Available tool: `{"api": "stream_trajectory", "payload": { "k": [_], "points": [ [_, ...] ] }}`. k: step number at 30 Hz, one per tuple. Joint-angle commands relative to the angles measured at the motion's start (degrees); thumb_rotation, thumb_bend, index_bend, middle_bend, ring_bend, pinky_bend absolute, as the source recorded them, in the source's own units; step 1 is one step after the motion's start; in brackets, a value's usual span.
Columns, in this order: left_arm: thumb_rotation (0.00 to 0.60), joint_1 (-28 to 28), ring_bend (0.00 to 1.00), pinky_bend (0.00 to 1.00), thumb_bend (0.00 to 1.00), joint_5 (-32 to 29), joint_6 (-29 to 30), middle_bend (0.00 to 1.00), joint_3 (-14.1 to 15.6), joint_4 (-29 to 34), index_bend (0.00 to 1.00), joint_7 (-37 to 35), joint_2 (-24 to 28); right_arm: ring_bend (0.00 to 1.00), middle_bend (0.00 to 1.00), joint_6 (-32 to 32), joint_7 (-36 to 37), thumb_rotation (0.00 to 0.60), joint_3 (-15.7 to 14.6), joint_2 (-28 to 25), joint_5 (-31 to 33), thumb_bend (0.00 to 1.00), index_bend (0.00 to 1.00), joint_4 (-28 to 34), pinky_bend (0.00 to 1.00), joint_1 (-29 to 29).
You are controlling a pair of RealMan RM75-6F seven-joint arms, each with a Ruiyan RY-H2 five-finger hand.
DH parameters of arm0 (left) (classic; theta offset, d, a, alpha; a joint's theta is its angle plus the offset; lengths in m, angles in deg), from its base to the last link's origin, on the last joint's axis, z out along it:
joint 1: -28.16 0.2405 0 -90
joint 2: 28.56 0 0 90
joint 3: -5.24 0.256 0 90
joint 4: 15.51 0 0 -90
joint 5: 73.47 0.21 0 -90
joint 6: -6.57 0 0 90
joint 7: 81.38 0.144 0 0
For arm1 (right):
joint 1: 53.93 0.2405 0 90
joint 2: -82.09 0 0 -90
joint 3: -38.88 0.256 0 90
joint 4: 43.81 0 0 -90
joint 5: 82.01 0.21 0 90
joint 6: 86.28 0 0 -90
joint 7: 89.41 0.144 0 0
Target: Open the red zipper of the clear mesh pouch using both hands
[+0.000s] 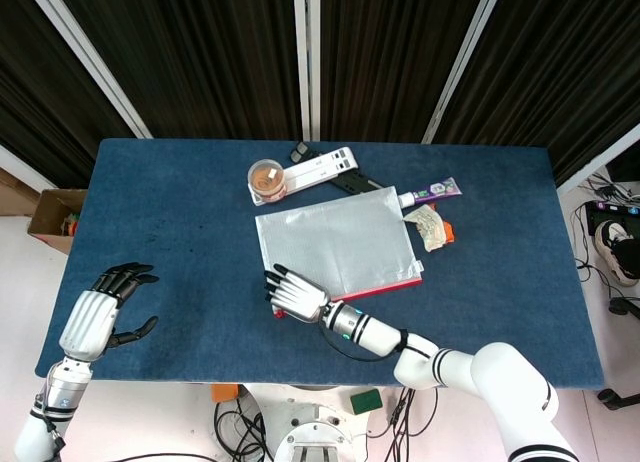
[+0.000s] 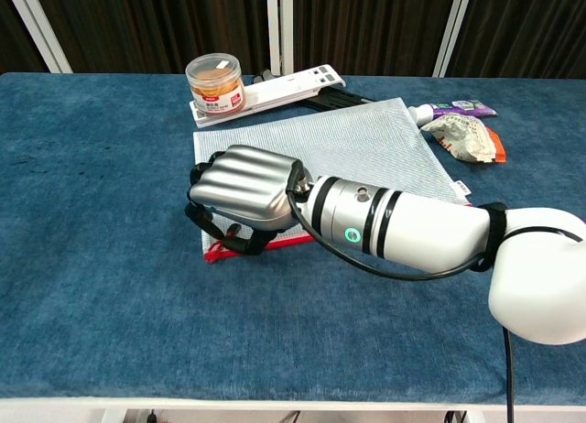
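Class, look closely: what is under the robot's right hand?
The right hand covers the near-left corner of the mesh pouch and the end of its red zipper. The zipper pull is partly visible.

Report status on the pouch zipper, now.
Right hand curled over the zipper end of the mesh pouch, grip hidden. Left hand open, above the table near its left edge. Red zipper looks closed.

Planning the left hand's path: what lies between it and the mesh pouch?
Only bare blue table between the left hand and the mesh pouch, per the head view.
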Motion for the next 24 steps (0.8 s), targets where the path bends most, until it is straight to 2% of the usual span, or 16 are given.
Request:
{"api": "stream_trajectory", "payload": {
  "k": [1, 6, 10, 15, 24],
  "points": [
    [0.600, -0.13, 0.15, 0.19, 0.22, -0.33, -0.39, 0.19, -0.10, -0.20, 0.28, -0.62, 0.04, 0.18, 0.43, -1.70, 0.36, 0.600, 0.22, -0.55, -0.25, 0.59, 0.74, 0.72, 0.25, -0.27],
    [0.600, -1.35, 0.15, 0.19, 0.22, -2.34, -3.70, 0.19, -0.42, -1.36, 0.28, -5.21, -0.11, 0.20, 0.46, -5.58, -0.72, 0.600, 0.53, -3.48, -1.50, 0.61, 0.76, 4.57, 0.25, -0.76],
    [0.600, -3.94, 0.15, 0.19, 0.22, -3.73, -8.94, 0.19, -0.65, -3.85, 0.28, -11.64, -1.65, 0.22, 0.49, -8.58, -3.26, 0.600, 1.01, -7.07, -2.47, 0.62, 0.78, 9.48, 0.25, -1.40],
    [0.600, -7.87, 0.15, 0.19, 0.22, -3.42, -13.98, 0.19, -1.29, -9.21, 0.29, -16.40, -6.47, 0.24, 0.52, -10.15, -6.38, 0.600, 2.41, -10.14, -2.55, 0.64, 0.79, 14.46, 0.26, -1.63],
    [0.600, -13.90, 0.13, 0.19, 0.24, -1.33, -16.74, 0.18, -2.98, -15.71, 0.29, -21.22, -14.77, 0.26, 0.54, -11.58, -7.70, 0.600, 4.59, -12.05, -1.67, 0.66, 0.79, 17.33, 0.26, -1.78]
  ]
}}
